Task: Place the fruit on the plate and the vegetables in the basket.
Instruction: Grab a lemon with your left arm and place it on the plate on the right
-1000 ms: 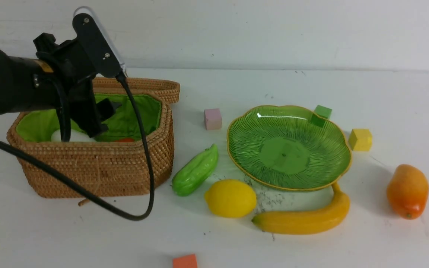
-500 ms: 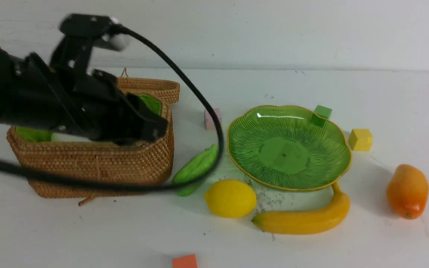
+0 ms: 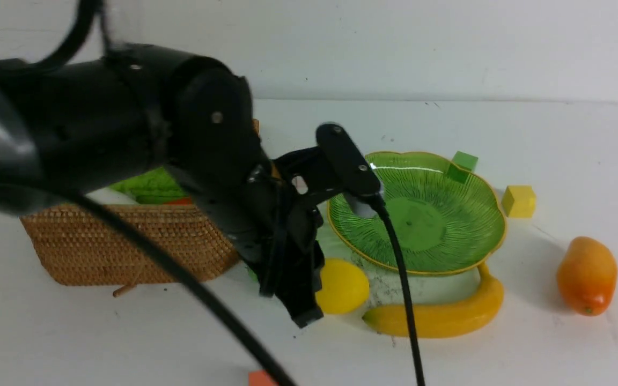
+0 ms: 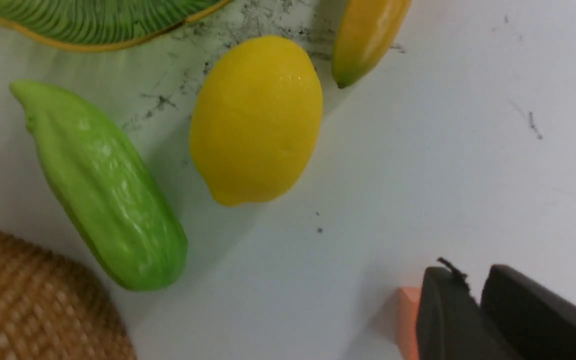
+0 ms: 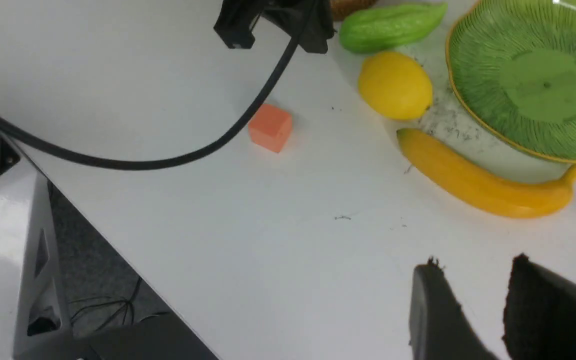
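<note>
Left gripper's point(image 4: 473, 290) fingers slightly apart, empty; right gripper's point(image 5: 473, 270) spread, empty; in front of the plate, the banana point(image 3: 438, 316), likely light, stiff, best taken mid-curve; beyond, the cucumber point(image 4: 108, 190), firm, gripped across its waist.

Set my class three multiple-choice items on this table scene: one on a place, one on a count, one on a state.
1. Where is the yellow cube?
A) In the basket
B) On the banana
C) On the table beside the plate

2. How many fruits lie outside the plate?
A) One
B) Three
C) Five

3. What is the state of the plate?
A) It holds no fruit
B) It is upside down
C) It is full of fruit

Answers:
1 C: the yellow cube stands by the rim of the plate.
2 B: the lemon, banana and mango all lie on the table.
3 A: the plate's green inside shows no fruit.
</note>
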Motion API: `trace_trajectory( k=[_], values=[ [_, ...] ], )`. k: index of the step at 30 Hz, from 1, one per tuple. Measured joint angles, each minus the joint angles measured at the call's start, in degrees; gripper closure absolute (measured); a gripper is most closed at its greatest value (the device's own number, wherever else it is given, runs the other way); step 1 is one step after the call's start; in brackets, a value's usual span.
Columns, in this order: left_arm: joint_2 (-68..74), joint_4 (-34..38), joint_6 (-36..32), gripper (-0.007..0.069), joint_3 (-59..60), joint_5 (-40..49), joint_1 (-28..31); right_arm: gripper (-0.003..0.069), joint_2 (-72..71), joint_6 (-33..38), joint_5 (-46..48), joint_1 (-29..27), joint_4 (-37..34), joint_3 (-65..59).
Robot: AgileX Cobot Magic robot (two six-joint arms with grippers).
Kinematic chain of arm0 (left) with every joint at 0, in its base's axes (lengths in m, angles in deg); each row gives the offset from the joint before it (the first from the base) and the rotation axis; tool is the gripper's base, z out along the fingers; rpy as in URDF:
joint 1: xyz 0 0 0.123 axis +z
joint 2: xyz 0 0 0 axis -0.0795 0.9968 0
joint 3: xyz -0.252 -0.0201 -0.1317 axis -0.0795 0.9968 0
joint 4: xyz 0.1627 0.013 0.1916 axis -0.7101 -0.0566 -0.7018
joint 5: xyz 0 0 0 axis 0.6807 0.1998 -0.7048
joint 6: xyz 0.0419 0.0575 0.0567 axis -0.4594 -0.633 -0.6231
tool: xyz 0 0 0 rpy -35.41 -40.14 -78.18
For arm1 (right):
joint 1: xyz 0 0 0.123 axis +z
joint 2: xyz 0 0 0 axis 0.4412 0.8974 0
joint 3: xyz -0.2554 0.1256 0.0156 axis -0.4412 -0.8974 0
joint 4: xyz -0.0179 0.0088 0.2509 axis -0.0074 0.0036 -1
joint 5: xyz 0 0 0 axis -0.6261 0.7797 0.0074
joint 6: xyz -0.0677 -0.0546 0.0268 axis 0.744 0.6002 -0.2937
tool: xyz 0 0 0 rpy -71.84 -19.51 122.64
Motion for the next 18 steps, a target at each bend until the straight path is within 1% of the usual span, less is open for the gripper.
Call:
trace_trajectory(
  k=[2,6,8,9,11,13,17,18],
  values=[
    [3.1,-0.2,-5.1,0.0347,-2.1,-0.1,0.0,0.0436,-0.8,-1.2,0.1,0.0,1.0,-0.1],
    [7.3,-0.4,-13.0,0.0120,-3.3,-2.7,0.0,0.0436,-4.4,-2.9,0.1,0.0,2.8,-0.7],
    [8.9,-0.7,-15.6,0.0030,-3.4,-5.4,0.0,0.0436,-7.3,-4.6,0.1,0.0,4.0,-0.7],
    [9.4,-0.8,-16.1,0.0004,-3.4,-6.5,0.0,0.0436,-8.4,-5.4,0.1,0.0,4.5,-0.7],
    [10.7,-1.5,-16.9,-0.0032,-3.4,-9.5,0.0,0.0436,-11.3,-6.9,0.1,0.0,5.8,-0.7],
    [12.1,-1.7,-17.1,-0.0038,-3.4,-12.5,0.0,0.0436,-13.6,-7.6,0.1,0.0,6.4,-0.7],
    [14.0,-2.3,-17.3,-0.0009,-3.5,-15.6,0.0,0.0436,-15.7,-8.1,0.2,0.0,6.6,-0.6],
    [14.7,-2.8,-17.3,0.0022,-3.5,-15.9,0.0,0.0436,-16.0,-8.9,0.2,0.0,6.6,-0.6]
  ],
)
